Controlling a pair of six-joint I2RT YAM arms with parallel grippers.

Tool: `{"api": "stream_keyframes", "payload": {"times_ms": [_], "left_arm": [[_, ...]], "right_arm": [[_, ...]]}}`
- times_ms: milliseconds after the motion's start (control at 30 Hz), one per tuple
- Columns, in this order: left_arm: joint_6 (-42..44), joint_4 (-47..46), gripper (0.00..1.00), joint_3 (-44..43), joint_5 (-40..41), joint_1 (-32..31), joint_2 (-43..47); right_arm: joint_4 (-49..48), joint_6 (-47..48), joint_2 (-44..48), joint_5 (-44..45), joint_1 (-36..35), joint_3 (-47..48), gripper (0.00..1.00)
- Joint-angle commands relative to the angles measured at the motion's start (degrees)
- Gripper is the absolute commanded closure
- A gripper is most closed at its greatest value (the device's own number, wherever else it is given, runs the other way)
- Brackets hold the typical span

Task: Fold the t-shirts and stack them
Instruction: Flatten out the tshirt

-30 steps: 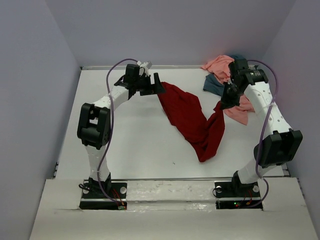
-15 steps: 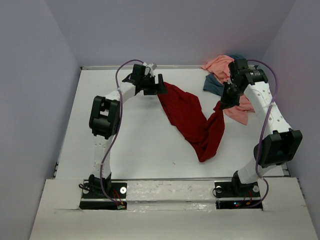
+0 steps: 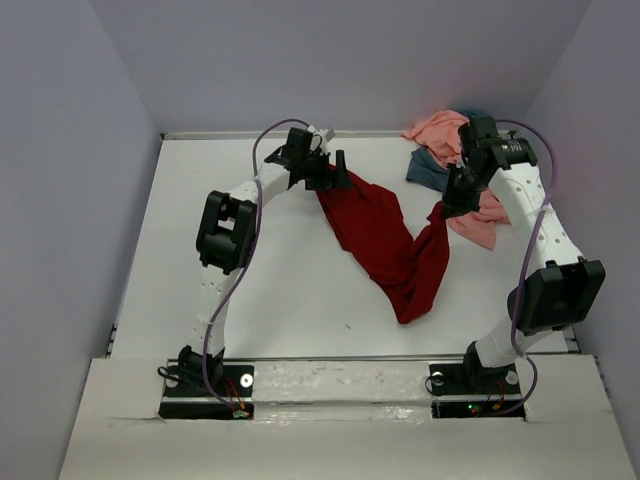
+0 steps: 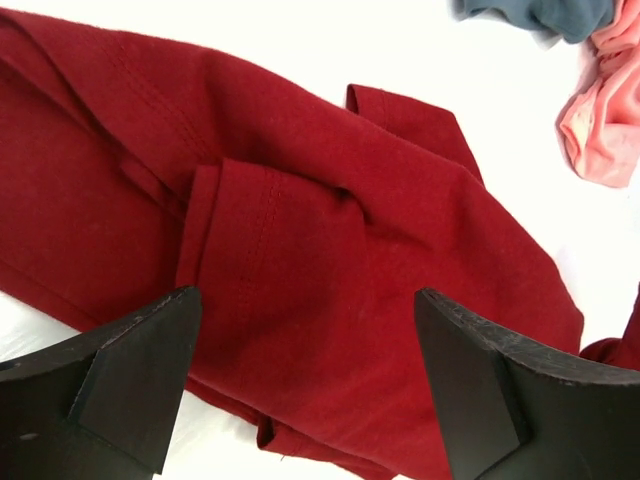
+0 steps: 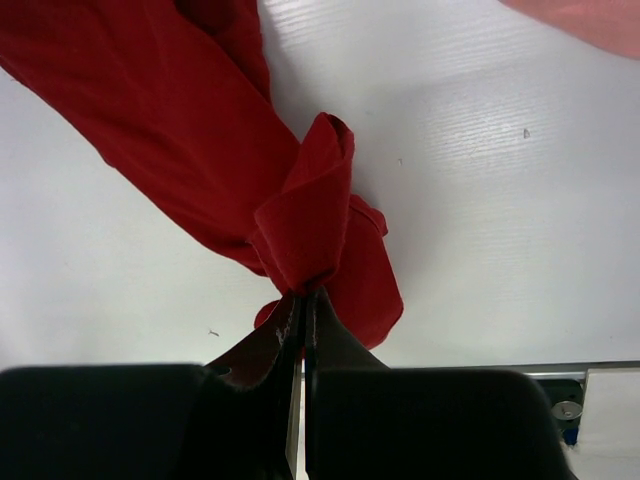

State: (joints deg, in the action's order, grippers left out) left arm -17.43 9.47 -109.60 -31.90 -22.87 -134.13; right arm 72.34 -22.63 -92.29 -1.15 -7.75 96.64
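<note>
The dark red shirt [image 3: 385, 245] is laid in a crumpled V on the desk [image 3: 230, 290], point nearest the bases. Its right end is pinched tight by the right hand [image 5: 303, 300]. Its left end is found directly below the left hand [image 4: 305, 300], which is spread wide with nothing held. The pink shirt [image 3: 437, 128] and blue-grey shirt [image 3: 428, 170] are heaped far right.
</note>
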Motion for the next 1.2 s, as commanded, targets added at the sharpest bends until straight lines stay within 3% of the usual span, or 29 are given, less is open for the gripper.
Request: {"api": "stream_keyframes", "payload": {"times_ms": [0,367,500,533,633,767,900,933,967,1000,1067,1167], "left_arm": [[-0.15,1.77,0.04,-2.81,0.25,-0.50,0.01],[1.00,3.53,0.04,-2.02,8.25,-0.50,1.41],[0.56,3.18,0.05,-2.19,6.60,-0.51,0.36],[0.38,3.70,0.11,-3.15,5.11,-0.51,-0.86],[-0.41,3.89,0.19,-4.04,3.43,-0.59,-1.93],[-0.59,3.36,0.44,-3.95,2.99,-0.86,-2.02],[-0.59,3.27,0.57,-4.57,1.67,-0.86,-2.46],[-0.59,3.27,0.63,-4.66,1.58,-0.94,-2.54],[-0.67,3.27,0.79,-4.66,1.40,-0.86,-2.63],[-0.67,3.36,0.88,-4.74,1.40,-0.94,-2.63],[-0.67,3.62,1.00,-4.92,1.58,-0.95,-2.55],[-0.06,4.67,1.00,-5.62,3.59,-0.77,-1.76]], "right_arm": [[-2.20,1.10,0.97,-0.78,0.54,1.36,1.00],[-2.46,1.89,0.27,-1.75,1.07,1.27,1.00],[-2.81,2.07,0.27,-2.10,1.07,0.83,1.00],[-2.81,2.15,0.27,-2.10,1.07,0.83,1.00],[-2.81,2.24,0.18,-1.93,1.60,0.92,1.00],[-2.73,2.24,0.44,-1.75,1.60,0.83,1.00],[-2.73,2.24,0.44,-1.75,1.60,0.57,1.00],[-2.73,2.16,0.36,-1.75,1.60,0.57,1.00],[-2.73,2.07,0.44,-1.75,2.12,0.57,1.00],[-2.81,2.07,0.36,-1.75,2.12,0.74,1.00],[-2.73,1.89,0.27,-1.75,2.12,0.74,1.00],[-2.81,1.80,0.36,-1.23,2.12,1.09,1.00]]}}
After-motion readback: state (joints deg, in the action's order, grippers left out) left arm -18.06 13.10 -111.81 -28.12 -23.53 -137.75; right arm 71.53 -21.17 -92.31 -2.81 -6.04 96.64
